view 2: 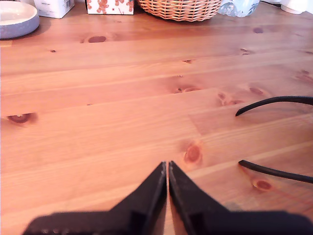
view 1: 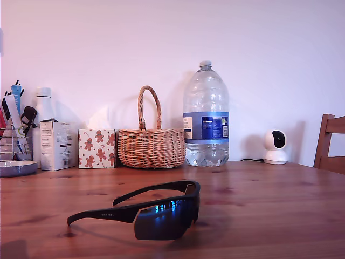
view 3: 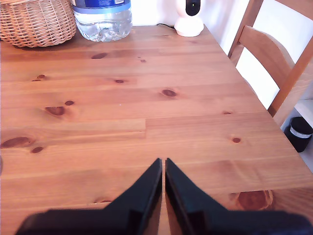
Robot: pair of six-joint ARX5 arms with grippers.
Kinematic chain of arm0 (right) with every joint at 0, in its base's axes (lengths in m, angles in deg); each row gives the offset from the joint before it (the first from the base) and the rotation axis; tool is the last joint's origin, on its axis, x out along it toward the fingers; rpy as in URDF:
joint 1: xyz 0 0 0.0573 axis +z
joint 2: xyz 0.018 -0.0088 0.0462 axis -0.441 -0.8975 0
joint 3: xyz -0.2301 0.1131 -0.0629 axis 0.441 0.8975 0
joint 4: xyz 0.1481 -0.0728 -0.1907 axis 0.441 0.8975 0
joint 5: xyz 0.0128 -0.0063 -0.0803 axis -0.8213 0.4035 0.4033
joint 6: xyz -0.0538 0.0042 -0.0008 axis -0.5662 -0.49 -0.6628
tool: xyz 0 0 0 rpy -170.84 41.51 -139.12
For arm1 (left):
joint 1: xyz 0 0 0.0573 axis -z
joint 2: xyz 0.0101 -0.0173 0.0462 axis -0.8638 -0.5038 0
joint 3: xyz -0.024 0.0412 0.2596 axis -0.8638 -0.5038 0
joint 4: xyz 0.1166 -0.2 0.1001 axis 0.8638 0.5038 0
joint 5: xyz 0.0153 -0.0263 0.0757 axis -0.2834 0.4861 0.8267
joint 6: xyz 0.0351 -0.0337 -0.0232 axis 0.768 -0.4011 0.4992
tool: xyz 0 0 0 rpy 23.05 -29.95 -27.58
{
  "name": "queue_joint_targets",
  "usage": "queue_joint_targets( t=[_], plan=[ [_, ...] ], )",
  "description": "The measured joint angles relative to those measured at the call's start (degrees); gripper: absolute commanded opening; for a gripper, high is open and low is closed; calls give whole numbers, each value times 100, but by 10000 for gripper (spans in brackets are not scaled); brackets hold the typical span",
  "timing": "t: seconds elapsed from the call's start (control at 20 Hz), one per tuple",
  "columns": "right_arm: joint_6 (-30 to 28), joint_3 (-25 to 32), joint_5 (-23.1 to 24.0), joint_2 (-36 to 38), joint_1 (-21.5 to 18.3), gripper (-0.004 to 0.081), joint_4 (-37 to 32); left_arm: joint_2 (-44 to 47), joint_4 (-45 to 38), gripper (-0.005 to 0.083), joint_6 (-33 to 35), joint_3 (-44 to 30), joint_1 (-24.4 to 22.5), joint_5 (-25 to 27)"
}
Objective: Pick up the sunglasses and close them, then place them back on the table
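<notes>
Two slim black temple arms stand spread on the matte black wraparound sunglasses (view 1: 156, 210), resting on the reddish-brown pine table (view 1: 269, 205). Behind stand a wicker basket (view 1: 151, 143), a clear water bottle (view 1: 206, 116) and a gingerbread-print tissue box (view 1: 97, 148). My first gripper (view 2: 167, 169) and my second gripper (view 3: 163, 164) are both closed, empty, over bare wood.
</notes>
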Motion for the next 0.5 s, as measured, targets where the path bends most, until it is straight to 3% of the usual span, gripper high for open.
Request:
queue_joint_targets(
  t=[0.15, 0.35, 0.5],
  plan=[
    [114, 31, 0, 0, -2, -13, -638, -7, -780, -18, -9, -4, 0, -9],
    [120, 31, -2, 0, 0, -13, -605, 2, -800, -18, -31, 11, 0, -39],
    [330, 31, -212, 0, 0, -13, -632, 0, -1220, -19, -337, 2, 0, -378]
  ],
)
